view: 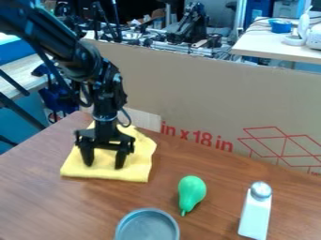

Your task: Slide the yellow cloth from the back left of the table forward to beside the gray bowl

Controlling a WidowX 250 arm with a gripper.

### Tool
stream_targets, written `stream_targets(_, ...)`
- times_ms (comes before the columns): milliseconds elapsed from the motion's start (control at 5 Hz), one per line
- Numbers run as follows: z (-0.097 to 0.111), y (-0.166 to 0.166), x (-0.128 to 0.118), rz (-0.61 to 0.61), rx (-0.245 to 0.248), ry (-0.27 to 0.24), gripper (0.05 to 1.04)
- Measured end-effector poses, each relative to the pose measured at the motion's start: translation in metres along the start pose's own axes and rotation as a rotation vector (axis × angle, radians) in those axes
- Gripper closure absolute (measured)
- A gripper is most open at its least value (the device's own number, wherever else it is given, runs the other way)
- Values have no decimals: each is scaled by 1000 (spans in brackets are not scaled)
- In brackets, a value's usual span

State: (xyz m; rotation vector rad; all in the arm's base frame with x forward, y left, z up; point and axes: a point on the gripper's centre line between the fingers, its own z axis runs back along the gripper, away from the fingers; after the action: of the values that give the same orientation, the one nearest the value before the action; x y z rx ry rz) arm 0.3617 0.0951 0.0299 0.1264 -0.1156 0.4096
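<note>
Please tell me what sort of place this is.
It looks like a robotics lab or workshop: a black robot arm stands over a wooden table, a cardboard panel serves as a screen, and a cluttered bench with equipment is behind.

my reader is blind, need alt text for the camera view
A black robot gripper hangs open over a yellow cloth on a wooden table, near a green pear, a round gray dish and a silver-topped white shaker.

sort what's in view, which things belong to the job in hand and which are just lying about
In the job:
gripper, fingers apart
yellow cloth, beneath the gripper

Just about:
green pear
white shaker with metal top
round grey dish
cardboard behind
</note>
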Motion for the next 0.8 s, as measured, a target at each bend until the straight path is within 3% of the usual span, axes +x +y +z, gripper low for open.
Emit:
stream_targets(200,0,-4,-22,35,2,68,77)
stream_targets(600,17,-16,-91,-8,78,336,78)
stream_targets(800,33,-22,-117,-51,92,416,78)
